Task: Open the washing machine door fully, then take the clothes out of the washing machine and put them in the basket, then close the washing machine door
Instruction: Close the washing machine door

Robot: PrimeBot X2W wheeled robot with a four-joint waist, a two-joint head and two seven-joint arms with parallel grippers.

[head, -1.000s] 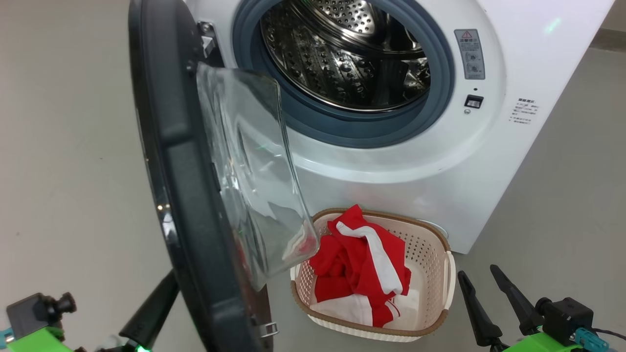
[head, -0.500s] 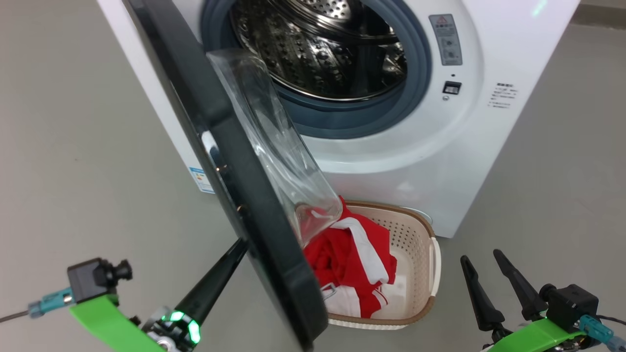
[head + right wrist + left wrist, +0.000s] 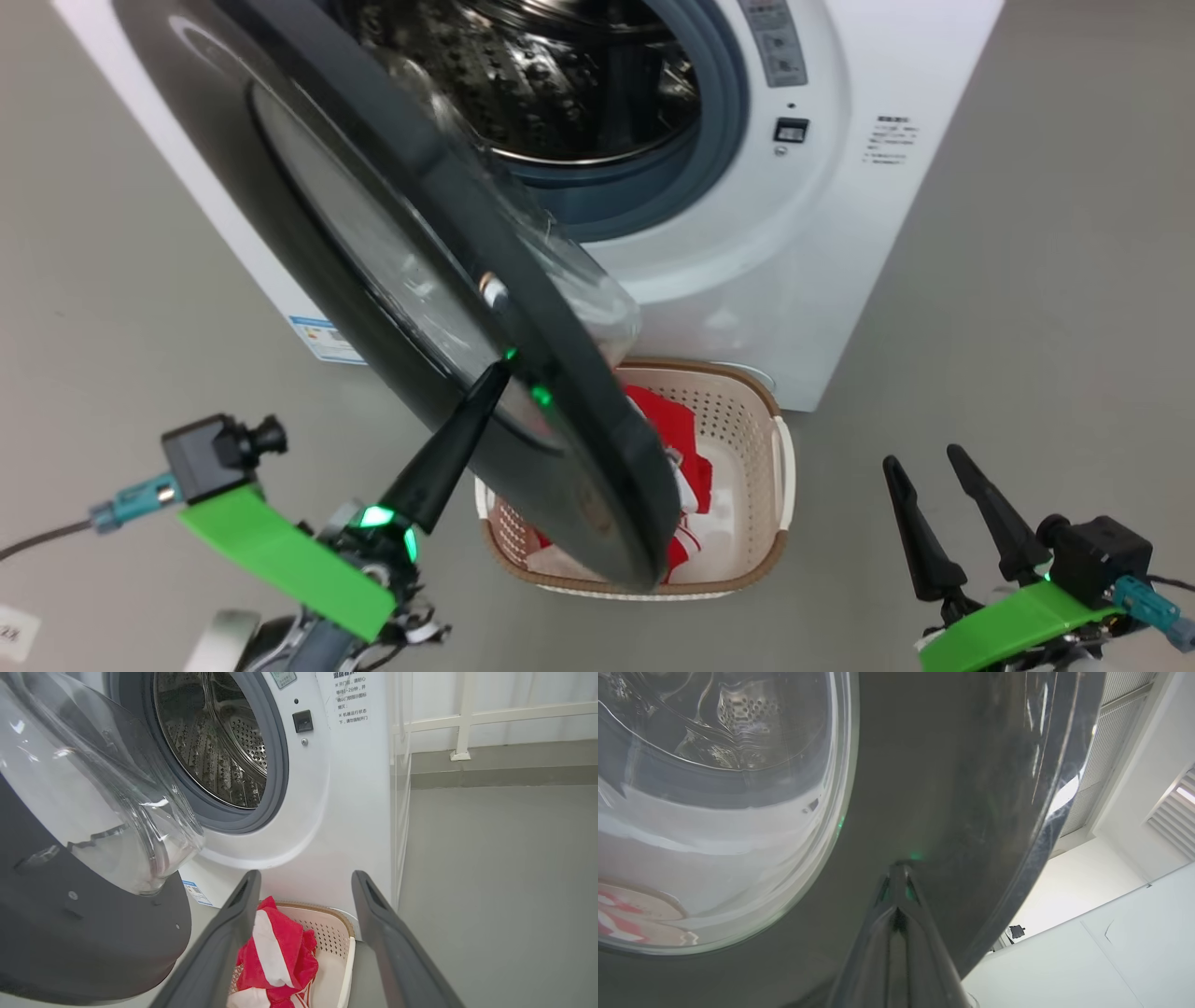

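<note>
Two grippers in play: our left gripper, fingers pressed together, touches its tip to the black rim of the half-open washing machine door; our right gripper hangs wide open, holding nothing. Red clothes lie in the basket before the washing machine.
</note>
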